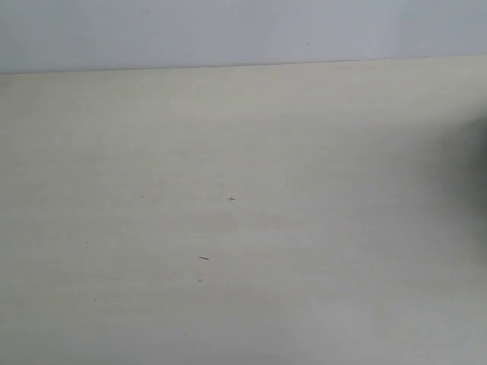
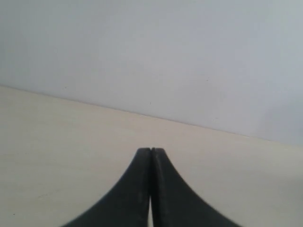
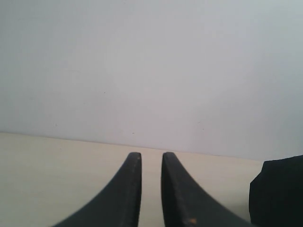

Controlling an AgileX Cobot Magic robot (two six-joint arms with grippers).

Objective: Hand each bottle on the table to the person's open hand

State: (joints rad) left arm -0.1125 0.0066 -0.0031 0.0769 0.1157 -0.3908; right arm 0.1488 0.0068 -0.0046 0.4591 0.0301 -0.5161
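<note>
The pale cream table (image 1: 243, 152) fills the exterior view and carries only a few tiny dark specks (image 1: 231, 198). No bottles and no person's open hand show in any view. Neither gripper appears in the exterior view. In the left wrist view my left gripper (image 2: 151, 150) is shut, its black fingers pressed together with nothing between them, high over the table (image 2: 57, 142). In the right wrist view my right gripper (image 3: 151, 155) is open by a narrow gap, with only bare tabletop (image 3: 47, 165) showing between the fingers.
A plain grey-white wall (image 1: 228, 30) rises behind the table's far edge. A dark blurred shadow (image 1: 478, 175) lies at the right edge of the exterior view. A black bulky shape (image 3: 279, 191) stands beside my right gripper; what it is cannot be told.
</note>
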